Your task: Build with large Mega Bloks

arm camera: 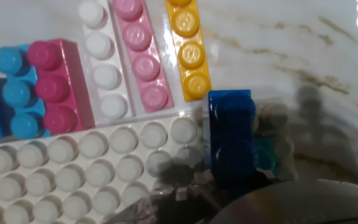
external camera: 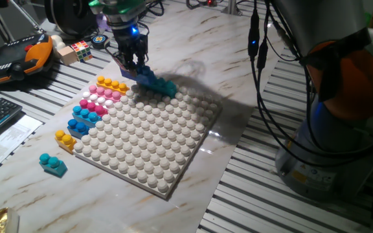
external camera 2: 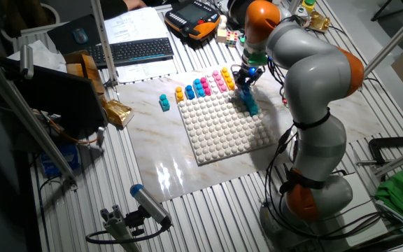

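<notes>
So far little is built — a blue brick [arm camera: 230,134] is held in the closed claw [external camera: 132,66] at the far corner of the white baseplate [external camera: 149,133], while coloured bricks [external camera: 94,103] and one teal brick [external camera: 52,164] remain unplaced along its left edge.

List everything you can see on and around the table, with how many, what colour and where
White studded baseplate: one, white, middle of the marble board.
Yellow-orange brick: one, at the baseplate's far corner.
Pink bricks: a cluster, light pink and magenta, count unclear, beside the yellow-orange brick.
Blue bricks: a cluster, light and dark blue, count unclear, along the same edge.
Short yellow-orange brick: one, at the near end of that row.
Teal brick: one, alone on the marble.
Blue and teal bricks: at the baseplate's edge, below the gripper.
Puzzle cube: one, multicoloured, far left.
Keyboard: one, black.
Gripper: one, jaws down at the dark blue brick; grip unclear.
</notes>
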Controlling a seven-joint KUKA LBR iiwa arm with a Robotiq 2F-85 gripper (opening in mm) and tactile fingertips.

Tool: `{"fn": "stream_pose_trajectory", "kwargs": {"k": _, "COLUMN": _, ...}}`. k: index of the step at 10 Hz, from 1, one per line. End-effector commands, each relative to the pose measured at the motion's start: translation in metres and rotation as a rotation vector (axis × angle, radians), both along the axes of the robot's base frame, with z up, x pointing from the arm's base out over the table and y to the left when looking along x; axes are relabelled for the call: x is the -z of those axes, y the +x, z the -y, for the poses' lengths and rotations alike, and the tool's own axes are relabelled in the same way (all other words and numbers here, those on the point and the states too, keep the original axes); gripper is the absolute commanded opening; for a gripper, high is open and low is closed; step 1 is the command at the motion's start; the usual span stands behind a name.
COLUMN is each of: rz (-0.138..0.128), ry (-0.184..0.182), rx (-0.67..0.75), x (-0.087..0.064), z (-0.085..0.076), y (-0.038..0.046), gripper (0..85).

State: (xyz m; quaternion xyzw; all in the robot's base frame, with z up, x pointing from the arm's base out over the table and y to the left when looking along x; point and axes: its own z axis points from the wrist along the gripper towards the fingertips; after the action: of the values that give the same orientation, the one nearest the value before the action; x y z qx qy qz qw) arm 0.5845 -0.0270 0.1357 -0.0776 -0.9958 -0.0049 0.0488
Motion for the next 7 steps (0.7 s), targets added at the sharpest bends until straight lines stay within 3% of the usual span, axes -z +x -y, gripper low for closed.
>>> {"fn": "stream_pose_trajectory", "kwargs": {"k": 1, "rz": 0.002, "ry": -0.006, "rx": -0.007, "x": 0.002, "z": -0.004, "y": -0.0064, "gripper": 1.0}}
{"fn": "stream_pose_trajectory", "kwargs": {"k": 4, "rz": 0.028, "ry": -0.065, "rx": -0.097, "x": 0.014, "z": -0.016, "y": -0.0217, "gripper": 1.0}}
{"fn": "stream_pose_trajectory", "kwargs": {"k": 7, "rz": 0.036, "ry": -0.062, "rx": -0.084, "x": 0.024, "z": -0.021, "y": -0.034, "gripper": 1.0}}
